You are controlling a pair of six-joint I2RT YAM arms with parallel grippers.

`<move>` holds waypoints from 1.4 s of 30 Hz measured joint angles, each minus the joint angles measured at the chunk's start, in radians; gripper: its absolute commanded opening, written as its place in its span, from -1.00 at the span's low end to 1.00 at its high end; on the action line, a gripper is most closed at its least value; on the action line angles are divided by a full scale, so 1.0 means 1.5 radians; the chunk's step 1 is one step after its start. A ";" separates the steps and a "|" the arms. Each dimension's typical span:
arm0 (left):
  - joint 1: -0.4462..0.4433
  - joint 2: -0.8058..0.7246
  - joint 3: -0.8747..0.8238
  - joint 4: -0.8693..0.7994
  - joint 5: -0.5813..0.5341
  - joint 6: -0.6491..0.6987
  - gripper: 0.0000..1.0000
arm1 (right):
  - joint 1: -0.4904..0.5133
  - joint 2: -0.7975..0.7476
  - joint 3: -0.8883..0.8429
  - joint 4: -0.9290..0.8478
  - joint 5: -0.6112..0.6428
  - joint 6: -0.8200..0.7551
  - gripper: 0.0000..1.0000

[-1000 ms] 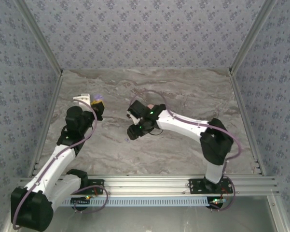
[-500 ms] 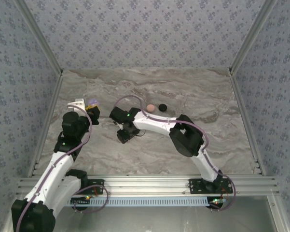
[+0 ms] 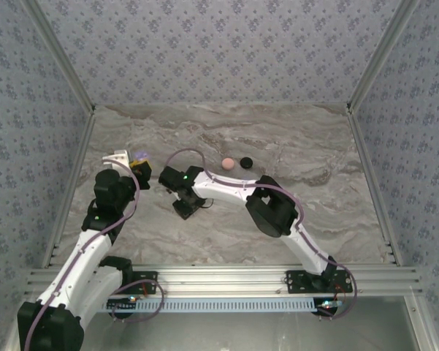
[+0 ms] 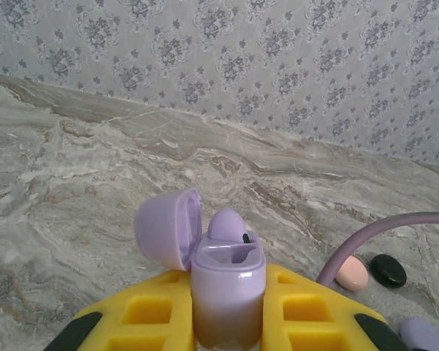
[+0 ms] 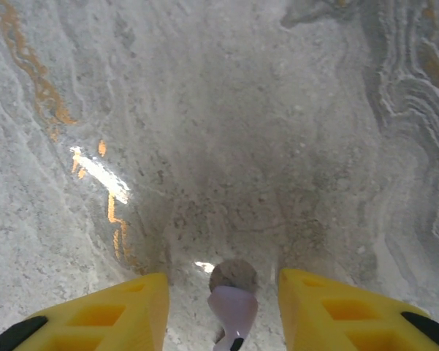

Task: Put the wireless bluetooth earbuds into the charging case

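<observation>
Left pincer (image 4: 228, 281) is clamped on the lilac charging case (image 4: 226, 303) and holds it upright, with the yellow fingers pressed against both sides. The lid (image 4: 164, 228) is flipped open and leans off to the left. One lilac earbud (image 4: 225, 223) already sits in the case, its rounded top poking up above the rim. The slot next to it looks dark, and I can't tell what's in there. From the top camera the case is at the left side of the table (image 3: 314, 139), at the tip of the left arm.

Right pincer (image 5: 223, 281) is spread wide and pointing down at the marble. A second lilac earbud (image 5: 234, 311) sits in the gap between the yellow fingers, with clear space on either side, so it isn't gripped. It looks like it's resting on the table, round tip pointing away from the camera. From above, that pincer (image 3: 185, 209) is just right of the left arm's wrist.

Further back there's a pink round piece (image 3: 228, 162) and a black round piece (image 3: 246, 162) side by side, close but not touching. The left wrist cam also catches something small and lilac (image 4: 421, 333) at the bottom right edge. It's cut off, so no idea what it is.
</observation>
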 measured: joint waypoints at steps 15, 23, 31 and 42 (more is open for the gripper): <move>0.000 0.000 0.000 0.000 0.000 -0.003 -1.00 | -0.002 0.009 0.010 -0.016 0.014 -0.002 -0.48; 0.000 -0.001 0.000 0.000 0.005 -0.005 -1.00 | -0.003 -0.005 -0.008 -0.013 0.017 -0.002 -0.54; 0.000 0.001 0.000 0.009 0.028 -0.008 -1.00 | -0.030 -0.108 -0.068 -0.007 0.017 -0.007 -0.55; -0.019 0.059 0.001 0.096 0.167 -0.008 -1.00 | -0.127 -0.402 -0.172 0.082 -0.018 -0.035 -0.55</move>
